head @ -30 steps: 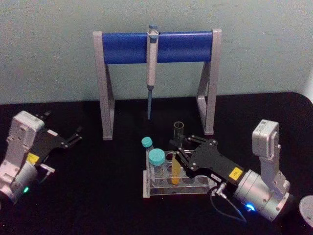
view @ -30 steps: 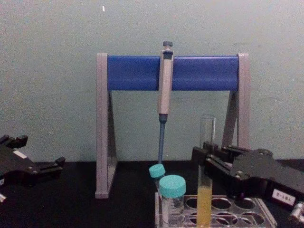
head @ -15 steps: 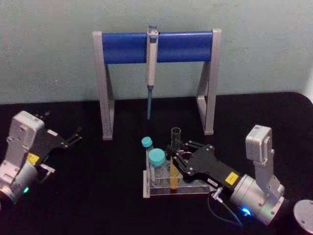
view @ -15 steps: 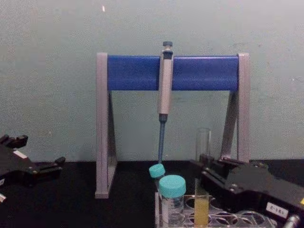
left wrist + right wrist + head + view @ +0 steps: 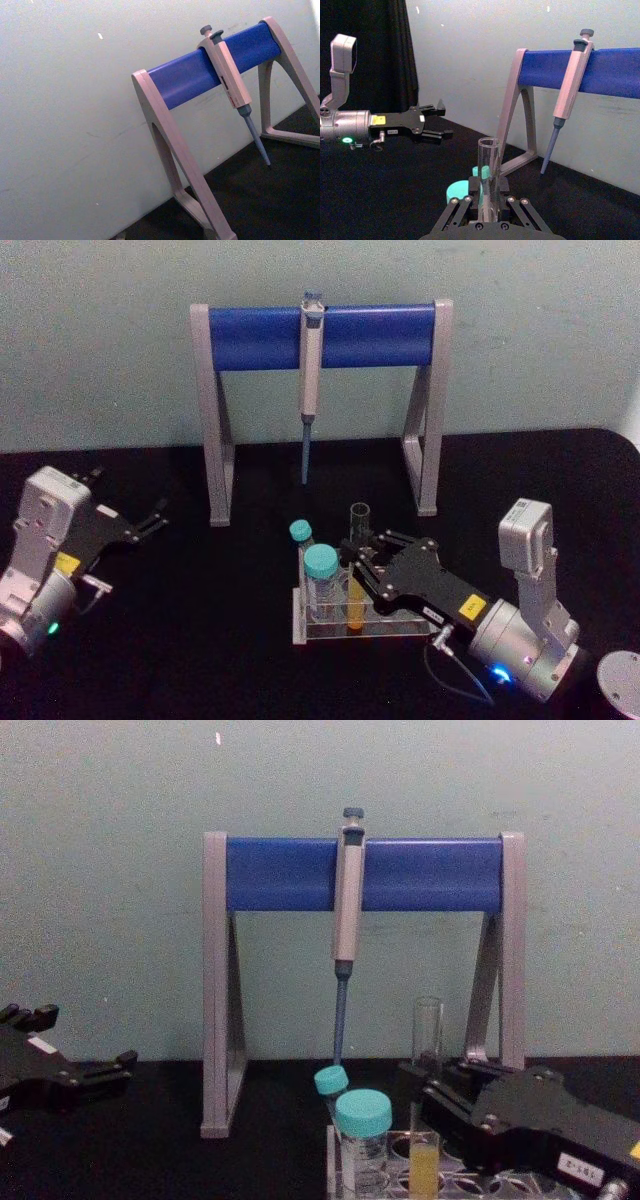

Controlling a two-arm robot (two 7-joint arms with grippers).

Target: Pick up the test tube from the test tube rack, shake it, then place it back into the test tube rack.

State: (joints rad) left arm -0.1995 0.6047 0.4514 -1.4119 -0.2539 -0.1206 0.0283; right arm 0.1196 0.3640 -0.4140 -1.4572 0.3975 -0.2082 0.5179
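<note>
Right wrist view, entry one: the right gripper (image 5: 489, 202). We record its fingers (image 5: 460, 207) drawn narrow against both sides of the test tube (image 5: 489, 165), clasping it some way below its open mouth. The tube stands upright, with its round lower end seated in a hole of the test tube rack (image 5: 330, 632). Its yellow-orange liquid sits in the lower part, level with the rack's body. The gripper reaches in from the robot's right, low over the rack's right half. In the chest view we note the tube's clear upper part rising above the fingers, between the pipette (image 5: 348, 890) and the right leg of the stand (image 5: 214, 990).

Entry two: two clear vials (image 5: 322, 575) with teal caps, at the rack's left end. The larger is just beside the tube and the smaller stands behind it.

Entry three: the rack itself, low and clear, on the black bench (image 5: 220, 630) in front of the stand.

Entry four: the grey-legged stand with its blue crossbar (image 5: 260, 337), set back near the wall. The pipette hangs from the middle of the bar, tip down.

Entry five: the left gripper (image 5: 130, 494), at the bench's left side, well apart from the rack. We list its fingers as spread wide, pointing toward the stand's left leg.
</note>
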